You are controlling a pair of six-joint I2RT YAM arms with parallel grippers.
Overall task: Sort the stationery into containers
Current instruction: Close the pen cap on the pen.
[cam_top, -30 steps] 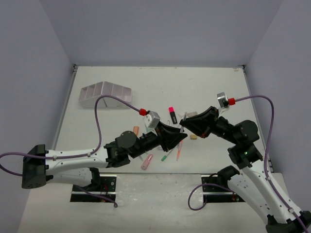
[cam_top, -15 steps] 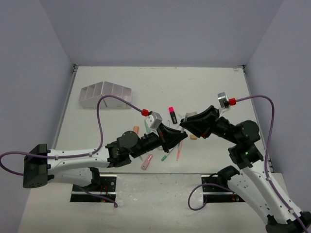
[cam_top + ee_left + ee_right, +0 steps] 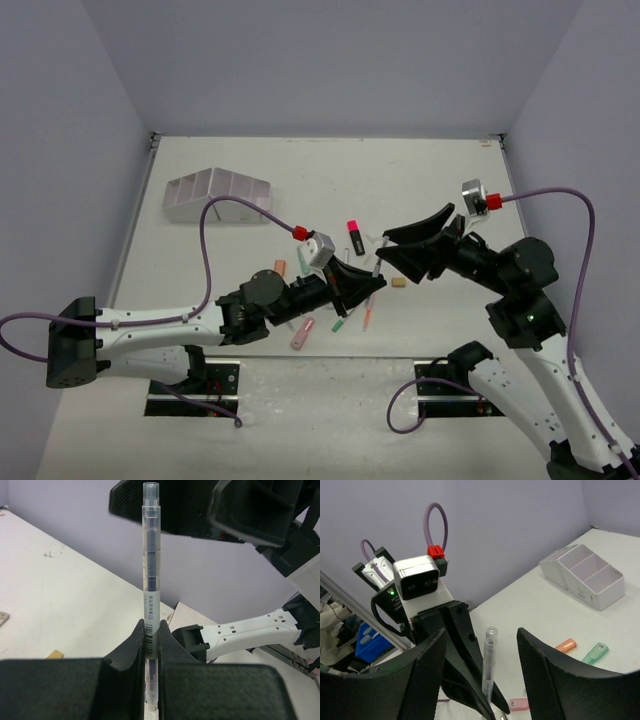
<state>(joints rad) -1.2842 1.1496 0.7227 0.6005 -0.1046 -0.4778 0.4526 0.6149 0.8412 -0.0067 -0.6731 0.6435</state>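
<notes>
Clear plastic pen (image 3: 151,555) stands upright, pinched low on its barrel by your left jaws, above the counter (image 3: 420,180). Your right jaws are spread, one on either side of its capped end. Beneath lie a pink highlighter (image 3: 302,333), green marker (image 3: 340,322) and tan eraser (image 3: 399,282). The white organiser (image 3: 215,195) sits well apart, far left.

Pale lavender walls (image 3: 330,60) on three sides; white tabletop (image 3: 420,170); even, soft light.
</notes>
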